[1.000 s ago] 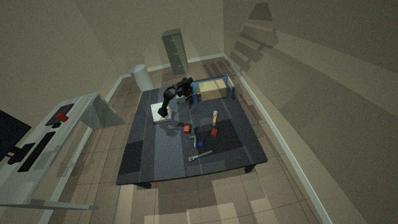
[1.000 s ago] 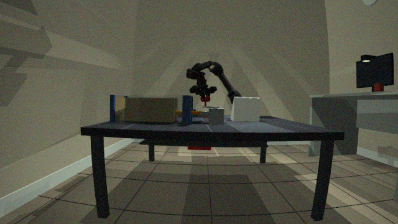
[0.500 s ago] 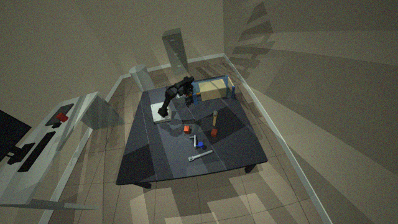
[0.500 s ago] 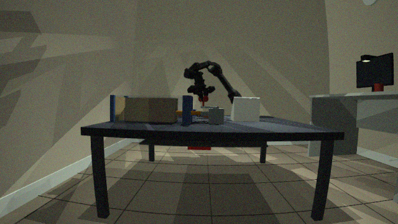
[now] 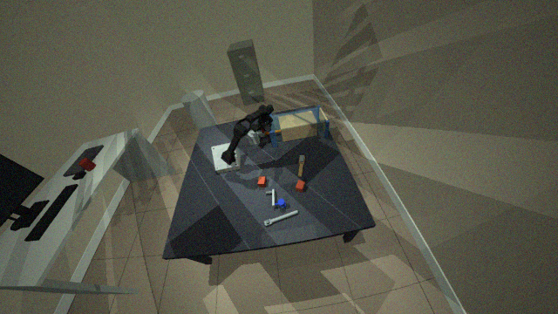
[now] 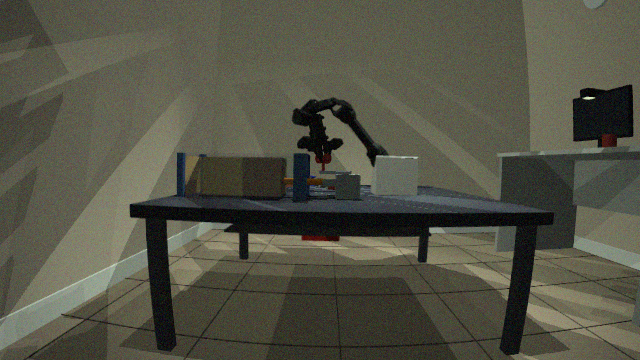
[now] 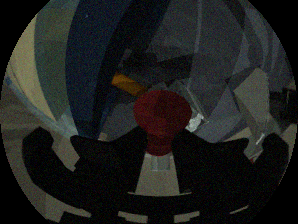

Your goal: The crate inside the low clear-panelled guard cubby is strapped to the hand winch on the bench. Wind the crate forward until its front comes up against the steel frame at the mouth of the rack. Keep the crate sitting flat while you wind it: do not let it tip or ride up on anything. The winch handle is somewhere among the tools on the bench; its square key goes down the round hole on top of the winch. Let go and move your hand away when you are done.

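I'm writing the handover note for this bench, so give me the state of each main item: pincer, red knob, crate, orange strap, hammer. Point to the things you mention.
Pincer [image 6: 322,156] [image 7: 158,123]: shut on the red knob.
Red knob [image 7: 162,112]: gripped, upright.
Crate [image 5: 298,126] [image 6: 242,177]: sitting flat, short of the blue front post [image 6: 301,177].
Orange strap [image 7: 129,85]: running out from the crate.
Hammer [image 5: 301,166]: lying down, unheld.
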Tool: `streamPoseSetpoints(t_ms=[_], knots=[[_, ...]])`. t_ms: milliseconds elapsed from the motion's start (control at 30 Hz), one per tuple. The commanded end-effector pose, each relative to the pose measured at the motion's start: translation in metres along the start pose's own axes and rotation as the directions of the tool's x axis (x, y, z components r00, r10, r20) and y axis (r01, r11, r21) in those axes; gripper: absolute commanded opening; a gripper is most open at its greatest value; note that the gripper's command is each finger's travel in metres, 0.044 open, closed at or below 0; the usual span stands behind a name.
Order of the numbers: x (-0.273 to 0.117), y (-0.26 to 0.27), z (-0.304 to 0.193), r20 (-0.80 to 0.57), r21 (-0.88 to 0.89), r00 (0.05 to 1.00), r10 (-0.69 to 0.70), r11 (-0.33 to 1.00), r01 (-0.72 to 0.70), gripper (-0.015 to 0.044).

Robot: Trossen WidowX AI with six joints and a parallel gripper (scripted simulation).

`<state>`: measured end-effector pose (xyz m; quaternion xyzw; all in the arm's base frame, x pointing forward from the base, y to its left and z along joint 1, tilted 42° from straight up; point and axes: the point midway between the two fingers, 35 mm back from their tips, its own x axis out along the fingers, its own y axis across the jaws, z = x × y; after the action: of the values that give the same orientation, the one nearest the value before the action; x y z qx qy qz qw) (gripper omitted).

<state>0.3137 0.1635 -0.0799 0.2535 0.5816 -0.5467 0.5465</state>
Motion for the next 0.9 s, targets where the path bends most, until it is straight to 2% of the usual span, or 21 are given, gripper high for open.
streamPoseSetpoints(t_ms=[0, 867], knots=[[0.006, 0.013, -0.009, -0.007, 0.000, 1.000, 0.014, 1.000, -0.014, 0.0000], [0.019, 0.036, -0.041, -0.009, 0.000, 1.000, 0.016, 1.000, -0.016, 0.0000]])
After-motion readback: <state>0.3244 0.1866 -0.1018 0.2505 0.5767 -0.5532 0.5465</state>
